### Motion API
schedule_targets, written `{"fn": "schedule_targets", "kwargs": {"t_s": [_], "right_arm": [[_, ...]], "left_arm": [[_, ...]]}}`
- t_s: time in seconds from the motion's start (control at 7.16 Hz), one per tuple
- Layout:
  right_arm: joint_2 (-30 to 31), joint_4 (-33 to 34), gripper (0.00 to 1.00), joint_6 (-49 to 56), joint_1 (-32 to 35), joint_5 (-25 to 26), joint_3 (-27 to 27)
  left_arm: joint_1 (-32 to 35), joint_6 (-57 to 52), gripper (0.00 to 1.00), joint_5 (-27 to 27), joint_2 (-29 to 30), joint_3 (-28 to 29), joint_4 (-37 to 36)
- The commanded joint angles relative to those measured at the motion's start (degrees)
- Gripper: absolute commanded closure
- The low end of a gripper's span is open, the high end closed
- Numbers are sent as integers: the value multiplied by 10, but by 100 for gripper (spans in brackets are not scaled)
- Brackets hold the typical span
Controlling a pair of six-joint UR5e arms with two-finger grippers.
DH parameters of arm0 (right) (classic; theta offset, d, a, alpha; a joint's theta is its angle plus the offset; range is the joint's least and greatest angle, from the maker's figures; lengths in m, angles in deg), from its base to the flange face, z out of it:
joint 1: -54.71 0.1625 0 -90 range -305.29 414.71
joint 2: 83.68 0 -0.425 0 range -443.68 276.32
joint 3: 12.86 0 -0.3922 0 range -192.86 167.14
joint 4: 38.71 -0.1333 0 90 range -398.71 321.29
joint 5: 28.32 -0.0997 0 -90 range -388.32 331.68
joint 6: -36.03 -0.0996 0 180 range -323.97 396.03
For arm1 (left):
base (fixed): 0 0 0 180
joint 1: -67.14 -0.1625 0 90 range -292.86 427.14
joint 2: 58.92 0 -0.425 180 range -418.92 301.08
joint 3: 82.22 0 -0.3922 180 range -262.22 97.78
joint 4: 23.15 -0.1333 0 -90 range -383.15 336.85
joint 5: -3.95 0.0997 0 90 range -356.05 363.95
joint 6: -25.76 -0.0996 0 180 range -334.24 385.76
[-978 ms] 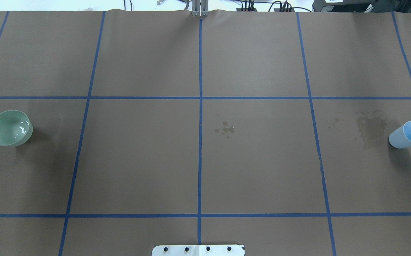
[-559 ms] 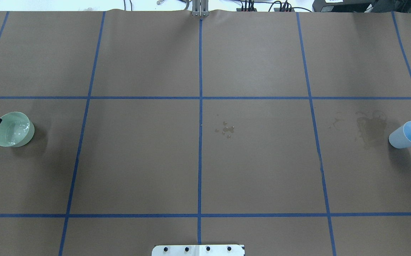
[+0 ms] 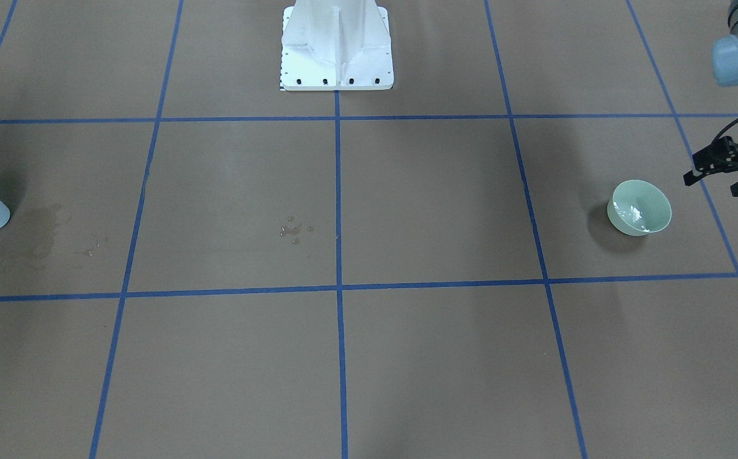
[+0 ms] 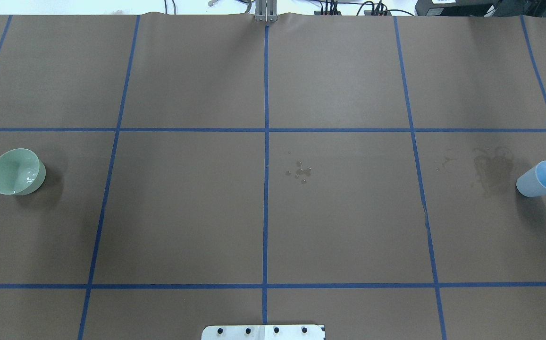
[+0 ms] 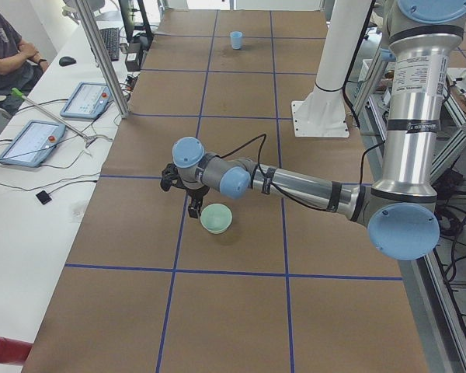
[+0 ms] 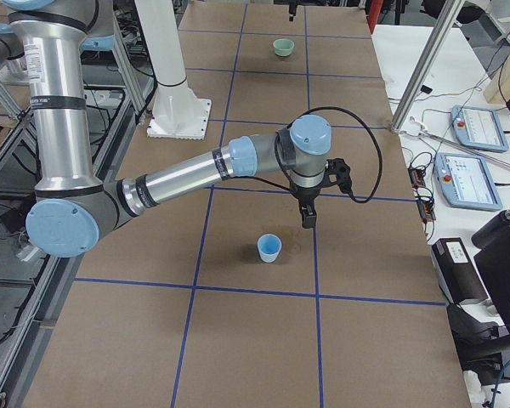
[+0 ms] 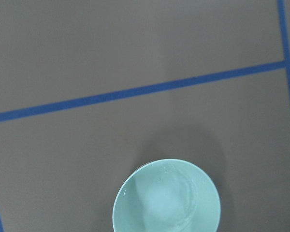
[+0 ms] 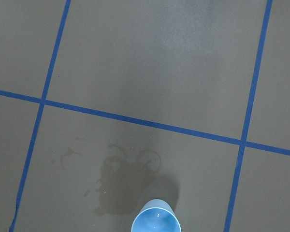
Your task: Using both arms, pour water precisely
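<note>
Now the bowl [image 3: 654, 203] of water [image 3: 629, 214] sits just table-centre-side of the left gripper [image 3: 716, 178], whose fingers are apart, while the right gripper [image 6: 308, 219] hangs near the cup [image 6: 269, 248], its grip impossible to tell.

Brown table [image 4: 348, 71], green bowl [image 4: 17, 171] (water [image 3: 629, 214] inside), blue cup [image 4: 541, 178], spilled droplets [image 4: 301, 172] mid-table

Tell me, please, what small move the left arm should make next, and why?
Probably draw the left pincer up and away: it hangs open beside the green bowl, which stands upright on the table with water in it.
</note>
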Motion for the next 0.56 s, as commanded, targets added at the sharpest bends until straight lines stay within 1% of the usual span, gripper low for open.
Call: {"fn": "schedule_targets", "kwargs": {"t_s": [0.0, 0.14, 0.28, 0.42], "right_arm": [[-2, -2, 1, 1, 0, 3, 9], [1, -2, 1, 3, 0, 3, 14], [2, -2, 1, 7, 0, 3, 19], [12, -3, 1, 7, 0, 8, 21]], "left_arm": [[73, -112, 1, -3, -2, -36, -101], [114, -178, 1, -2, -1, -33, -152], [132, -211, 1, 0, -1, -30, -175], [139, -211, 1, 0, -3, -22, -194]]}}
